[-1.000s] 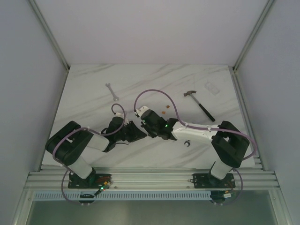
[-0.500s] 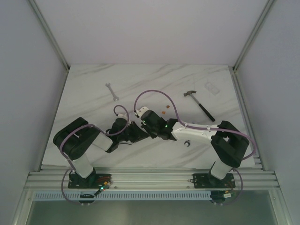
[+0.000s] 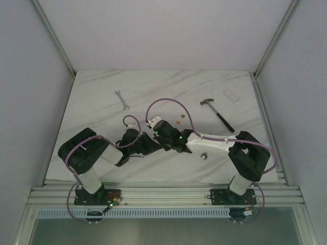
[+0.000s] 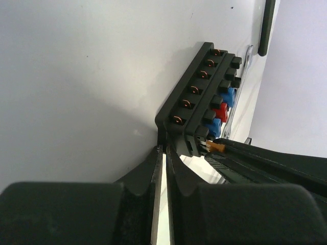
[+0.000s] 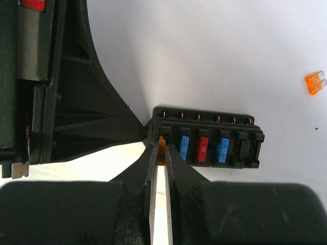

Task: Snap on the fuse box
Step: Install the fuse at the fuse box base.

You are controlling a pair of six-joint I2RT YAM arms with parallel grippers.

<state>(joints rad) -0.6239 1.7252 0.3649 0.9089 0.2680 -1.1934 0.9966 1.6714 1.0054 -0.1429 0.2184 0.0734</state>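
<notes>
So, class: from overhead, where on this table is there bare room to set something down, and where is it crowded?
Free: the far strip of table beyond the wrench and hammer, and the patch left of the wrench. Crowded: near centre, where the left end effector and the right end effector, holding an orange fuse, meet at the fuse box.

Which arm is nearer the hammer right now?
Right. The right arm passes close by the hammer handle's end; the left arm is far left of it, beyond the fuse box.
</notes>
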